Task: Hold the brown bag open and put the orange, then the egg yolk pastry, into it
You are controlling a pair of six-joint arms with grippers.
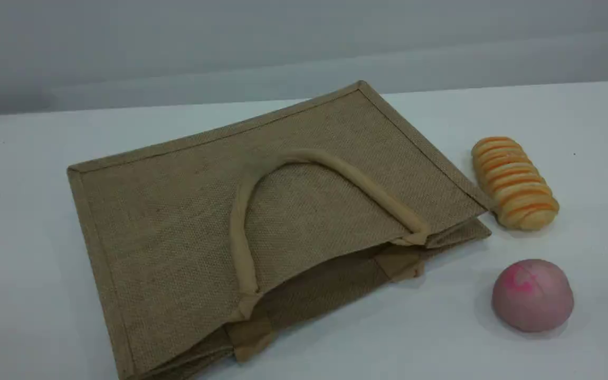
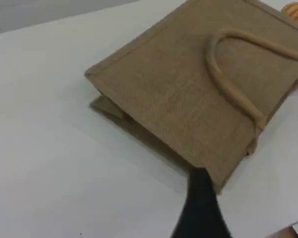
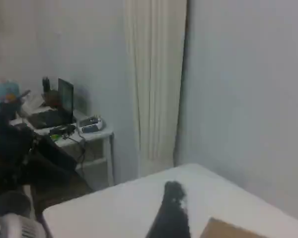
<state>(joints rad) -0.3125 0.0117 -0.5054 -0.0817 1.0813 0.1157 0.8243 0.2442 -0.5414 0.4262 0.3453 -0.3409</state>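
Observation:
The brown bag (image 1: 188,221) lies flat on the white table, its mouth facing the front right and gaping only slightly. One beige handle (image 1: 293,158) arches across its top face. In the left wrist view the bag (image 2: 188,94) fills the upper right, and the dark fingertip (image 2: 201,198) of my left gripper hovers just off its near corner with nothing on it. The right wrist view looks out into the room, where a dark fingertip (image 3: 171,213) stands over the table edge beside a corner of the bag (image 3: 228,229). The orange and the egg yolk pastry are out of view. Neither arm appears in the scene view.
A long ridged orange-striped loaf (image 1: 515,182) lies just right of the bag's right corner. A pink dome-shaped bun (image 1: 532,294) sits in front of it. Beyond the table in the right wrist view stands a side table (image 3: 64,131) with equipment.

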